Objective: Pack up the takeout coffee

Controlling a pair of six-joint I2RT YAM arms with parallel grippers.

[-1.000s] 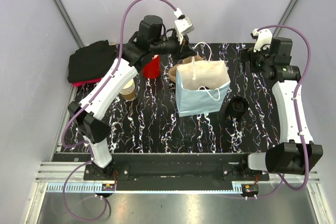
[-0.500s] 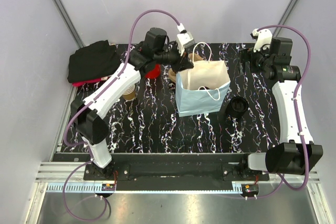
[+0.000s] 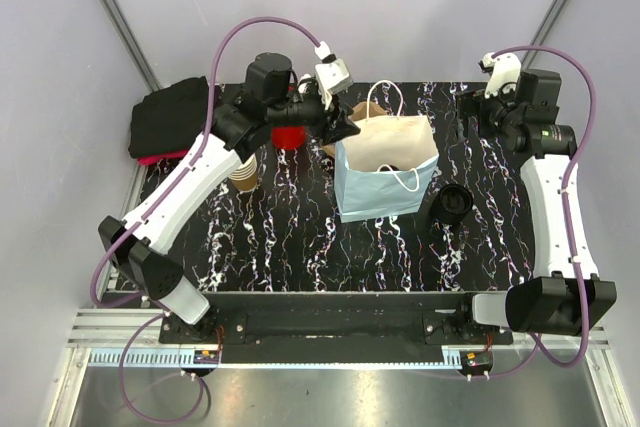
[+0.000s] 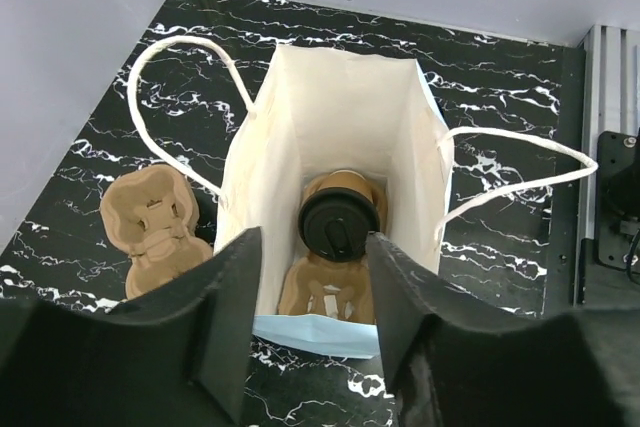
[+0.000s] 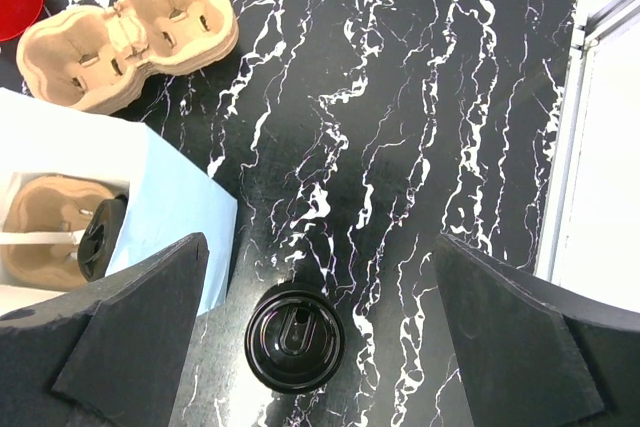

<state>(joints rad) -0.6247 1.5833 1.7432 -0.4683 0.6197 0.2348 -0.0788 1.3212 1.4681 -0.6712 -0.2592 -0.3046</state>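
My left arm (image 3: 185, 187) runs from its base at the near edge out to the left. It then slants long and white toward the far side of the desk (image 3: 290, 237), bends at the elbow and turns right. That puts the wrist above the far left corner of the paper bag (image 3: 385, 192). The wrist tips downward, so I look straight into the bag's open mouth. My left jaws are spread part-way, with nothing between the two black fingers (image 4: 225, 327). They hang above the bag, clear of its rim and its white handles (image 4: 180, 52).

On the bag's floor lies a brown pulp carrier (image 4: 322, 297). The coffee cup (image 4: 339, 226), tan with a black lid, stands upright in the well farther from my fingers. A second carrier (image 4: 155, 232) lies outside on the desk, just beside the bag.

My right arm (image 3: 560, 207) rises from its base along the right edge of the desk and folds over at the far end, wrist pointing down. My right jaws are spread wide with nothing between them, above the desk to the right of the bag. Below them a stack of black lids stands on the desk near the bag's right side.

A red cup (image 3: 288, 136) shows partly behind my left forearm. A stack of tan cups (image 3: 243, 173) stands beside the white link, and a black cloth (image 3: 172, 117) lies at the far left corner.
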